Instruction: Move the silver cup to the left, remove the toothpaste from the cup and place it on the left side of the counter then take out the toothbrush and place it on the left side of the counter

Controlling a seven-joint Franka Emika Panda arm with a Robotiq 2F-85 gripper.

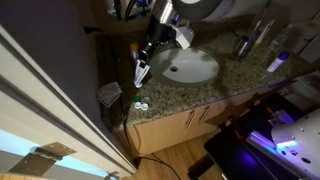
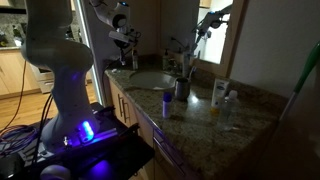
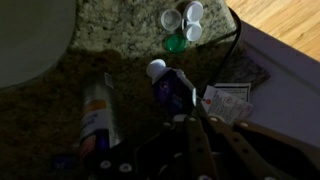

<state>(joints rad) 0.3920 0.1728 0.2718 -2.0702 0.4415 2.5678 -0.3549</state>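
My gripper [image 3: 200, 118] hovers low over the left part of the counter [image 1: 118, 70], left of the white basin [image 1: 190, 66]. Its fingers are close together on the thin flat end of the purple and white toothpaste tube. The toothpaste [image 3: 97, 115] is held in the gripper, above the granite. The silver cup [image 1: 243, 46] stands on the other side of the basin and also shows in an exterior view [image 2: 181, 88]. The gripper shows in both exterior views [image 1: 146, 58] [image 2: 125, 45].
The purple tube's white cap [image 3: 168, 88] shows just ahead of the fingers. Small white caps [image 3: 188, 20], a green cap [image 3: 176, 43] and a paper packet [image 3: 228, 100] lie near the counter's front edge. A white bottle with a purple-lit cap [image 2: 167, 101] stands near the cup.
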